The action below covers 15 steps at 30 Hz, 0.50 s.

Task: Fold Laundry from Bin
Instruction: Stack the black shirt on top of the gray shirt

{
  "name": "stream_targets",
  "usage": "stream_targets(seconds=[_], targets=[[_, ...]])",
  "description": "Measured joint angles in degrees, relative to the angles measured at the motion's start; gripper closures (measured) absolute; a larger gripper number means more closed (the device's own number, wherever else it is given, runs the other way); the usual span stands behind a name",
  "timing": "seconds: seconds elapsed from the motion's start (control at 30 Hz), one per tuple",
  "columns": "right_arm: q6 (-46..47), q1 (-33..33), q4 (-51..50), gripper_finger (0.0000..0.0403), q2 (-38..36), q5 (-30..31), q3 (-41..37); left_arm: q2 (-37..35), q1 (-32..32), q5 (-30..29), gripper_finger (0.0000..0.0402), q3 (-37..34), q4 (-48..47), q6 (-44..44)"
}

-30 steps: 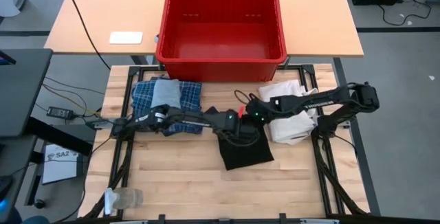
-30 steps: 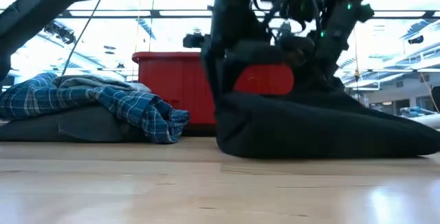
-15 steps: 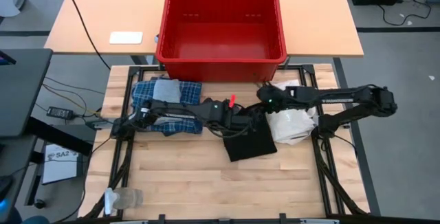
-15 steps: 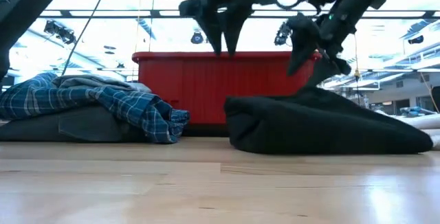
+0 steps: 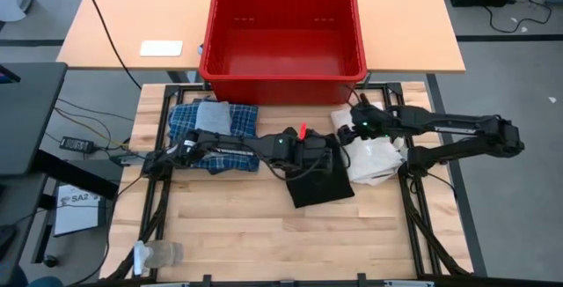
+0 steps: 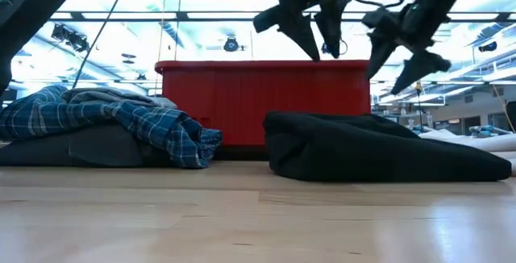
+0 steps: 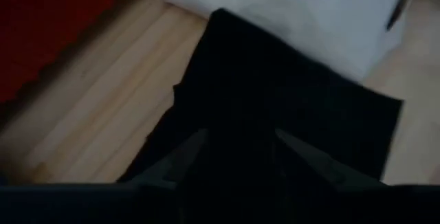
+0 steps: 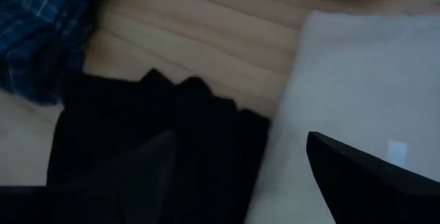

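The black piece lies folded flat on the wooden table, its far right corner against the white bag. Hovering open above the piece's far edge is my left gripper, with the cloth below its fingers. My right gripper hangs wide open over the gap between the black piece and the bag. In the low view both grippers, left and right, are clear of the cloth. The plaid shirt sits piled with grey pieces at the far left. The red bin stands behind.
A clear plastic cup lies at the table's near left corner. A small white object sits on the far table left of the bin. Bare wood stretches across the near half of the table.
Both grippers have let go of the black piece and risen above it; the right one has drawn back toward the table's far right. The piece's pulled-up far edge has dropped, and the cloth now lies low and flat, shifted slightly to the right.
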Motion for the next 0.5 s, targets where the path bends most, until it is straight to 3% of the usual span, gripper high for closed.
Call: stream_targets(seconds=[0.2, 0.43, 0.5], targets=[[0.2, 1.8, -2.2, 0.0087, -5.2, -3.0, 0.0, -0.8, -0.7, 7.2, 0.0261, 0.0, 10.6, 7.5], [1.5, 5.5, -1.0, 0.0104, -9.8, -0.8, 0.0, -5.2, -3.3, 3.0, 0.0266, 1.8, 15.3, 19.0], [1.5, 6.9, -0.7, 0.0105, -10.6, -0.9, 0.0, -7.3, -3.8, 2.2, 0.0267, 1.8, 13.5, 17.2]])
